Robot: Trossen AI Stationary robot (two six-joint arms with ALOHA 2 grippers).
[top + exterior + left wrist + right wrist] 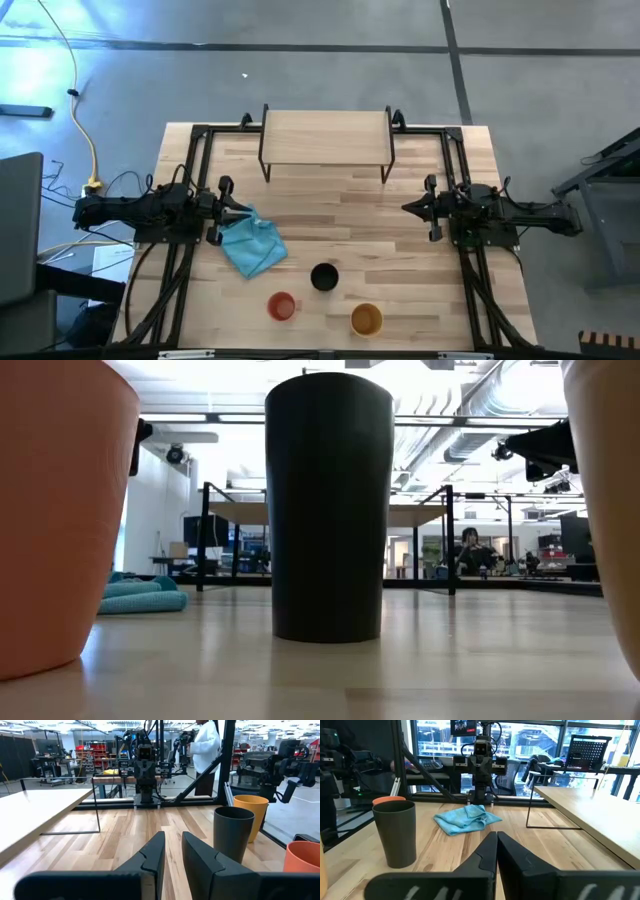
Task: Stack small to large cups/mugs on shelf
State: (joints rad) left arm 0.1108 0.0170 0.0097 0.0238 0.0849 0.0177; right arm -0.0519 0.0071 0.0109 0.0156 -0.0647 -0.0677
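Three cups stand upright on their bases near the table's front edge: a black cup [324,277] [328,510] [232,832] [395,832], a red cup [282,306] [302,862] and a yellow-orange cup [366,319] [251,815]. The light-wood shelf [325,135] [590,815] stands on thin black legs at the far middle, nothing on it. My left gripper [248,208] [172,845] waits at the table's left, slightly open, nothing between its fingers. My right gripper [404,207] [497,840] waits at the right, shut and empty. Both point level toward the table's middle.
A crumpled light blue cloth [252,245] [467,817] lies on the table just on the near side of my left gripper. Black frame rails [190,160] run along both table sides. A person [205,750] stands in the room beyond the table.
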